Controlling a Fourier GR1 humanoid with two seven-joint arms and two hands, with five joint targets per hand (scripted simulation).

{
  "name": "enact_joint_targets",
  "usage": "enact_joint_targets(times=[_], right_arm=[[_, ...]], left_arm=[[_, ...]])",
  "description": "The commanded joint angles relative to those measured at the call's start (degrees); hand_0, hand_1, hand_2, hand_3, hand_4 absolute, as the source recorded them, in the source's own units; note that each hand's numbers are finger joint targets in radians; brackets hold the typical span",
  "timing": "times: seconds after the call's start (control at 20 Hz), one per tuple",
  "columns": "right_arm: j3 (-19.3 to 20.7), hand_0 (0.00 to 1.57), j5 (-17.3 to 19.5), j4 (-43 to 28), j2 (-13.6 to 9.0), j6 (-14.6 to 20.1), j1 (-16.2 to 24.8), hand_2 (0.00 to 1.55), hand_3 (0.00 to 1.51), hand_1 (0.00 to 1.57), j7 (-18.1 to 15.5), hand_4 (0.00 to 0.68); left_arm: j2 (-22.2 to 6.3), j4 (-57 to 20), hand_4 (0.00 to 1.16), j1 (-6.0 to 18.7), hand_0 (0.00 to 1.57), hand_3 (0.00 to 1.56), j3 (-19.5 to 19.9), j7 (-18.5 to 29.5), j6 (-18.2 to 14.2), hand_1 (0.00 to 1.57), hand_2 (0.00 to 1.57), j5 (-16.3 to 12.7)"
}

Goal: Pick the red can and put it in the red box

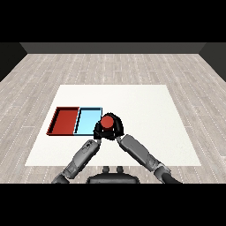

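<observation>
Head view across the white surface, which lies on a grey plank floor; two trays lie side by side on the left part of the surface, touching along one long edge, the red tray to the outside and the light blue tray toward the middle; neither tray shows anything lying in it. The red can stands upright just beside the right edge of the light blue tray, near that tray's front corner; its round red top faces the viewer; whether its base rests on the surface cannot be told, since the hands hide it. The right hand comes in from the lower right on its grey forearm; its black fingers are curled round the right and far side of the can, clamped on it. The left hand comes in from the lower left on its own grey forearm; it lies at the can's lower left, just beside the front corner of the light blue tray, close against the can; whether its fingers are apart or together cannot be told, for they merge with the dark shapes of the other hand. The can is outside both trays, well apart from the red tray, with the light blue tray between them.
</observation>
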State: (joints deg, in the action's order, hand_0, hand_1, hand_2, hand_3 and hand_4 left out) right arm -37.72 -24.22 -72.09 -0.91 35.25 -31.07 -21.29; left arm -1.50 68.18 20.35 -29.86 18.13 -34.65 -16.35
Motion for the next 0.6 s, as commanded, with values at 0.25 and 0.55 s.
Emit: enact_joint_targets(times=[0.25, 0.55], right_arm=[[0.6, 0.0, 5.8, -1.9, 0.6, -0.9, 1.2, 0.0, 0.0, 0.0, 4.8, 0.0], [1.0, 0.0, 4.3, -2.5, 0.9, -1.2, 1.2, 0.0, 0.0, 0.0, 4.6, 0.0]], left_arm=[[1.4, -0.1, 1.12, 1.8, 1.57, 1.45, 2.4, 0.0, -3.0, 1.57, 1.53, 1.3], [1.5, 1.2, 1.12, 1.9, 1.57, 1.47, -2.2, 1.0, -7.4, 1.57, 1.54, 1.1]])
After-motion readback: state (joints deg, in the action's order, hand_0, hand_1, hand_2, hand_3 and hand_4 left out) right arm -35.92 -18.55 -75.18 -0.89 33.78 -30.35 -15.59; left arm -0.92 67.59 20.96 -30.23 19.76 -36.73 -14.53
